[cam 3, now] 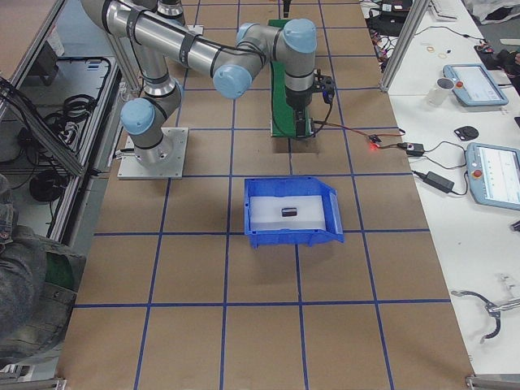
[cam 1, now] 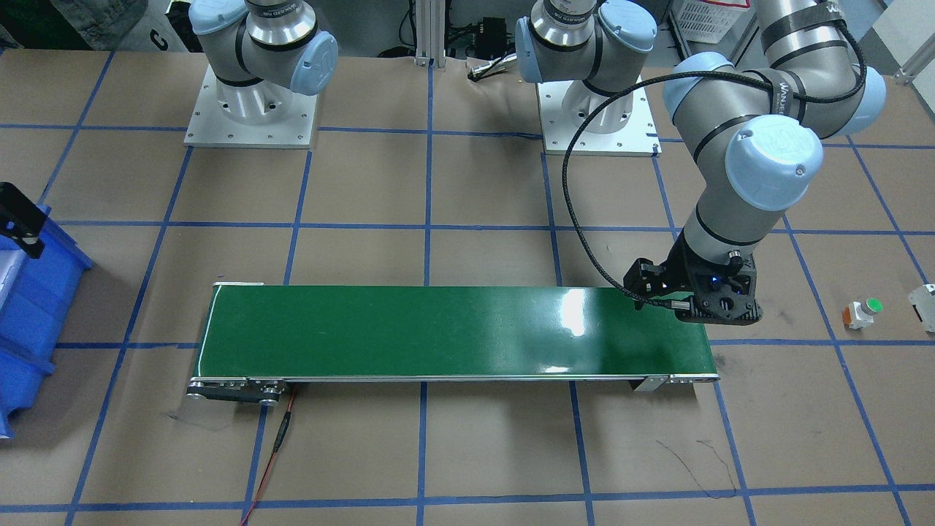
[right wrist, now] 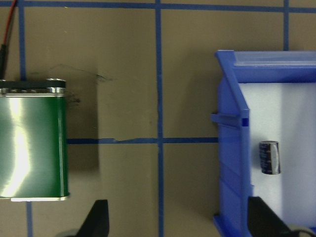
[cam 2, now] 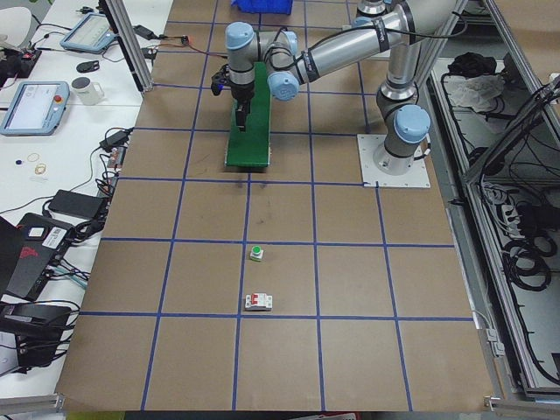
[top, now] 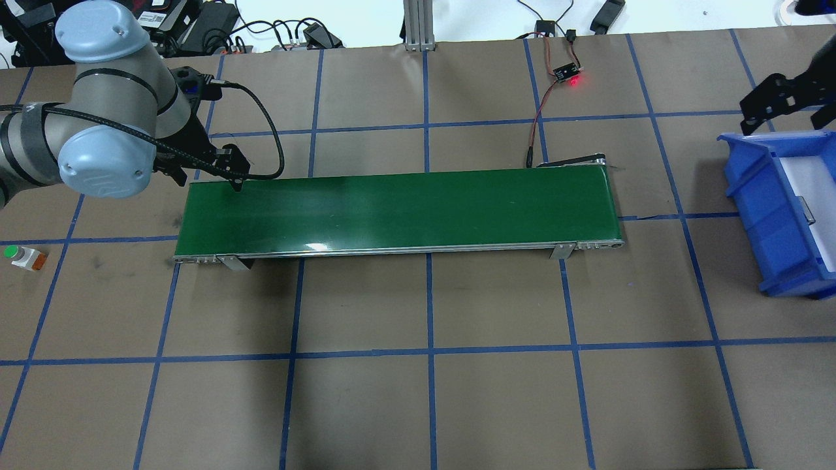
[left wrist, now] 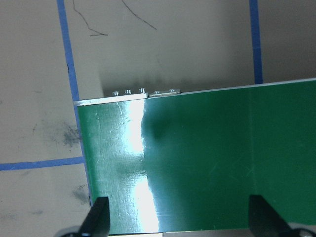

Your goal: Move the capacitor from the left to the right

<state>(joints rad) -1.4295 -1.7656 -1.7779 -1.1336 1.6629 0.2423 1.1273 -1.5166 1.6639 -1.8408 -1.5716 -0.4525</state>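
Capacitor (right wrist: 270,157): stubby, dark, grey-striped cylinder

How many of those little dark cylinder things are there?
1. The capacitor lies on the white floor inside the blue bin. Another could be hidden behind the bin's walls.

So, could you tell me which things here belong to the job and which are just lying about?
Job: capacitor, lying in the blue bin; green conveyor; left gripper; right gripper.
Lying about: green-capped button; white boxy component.
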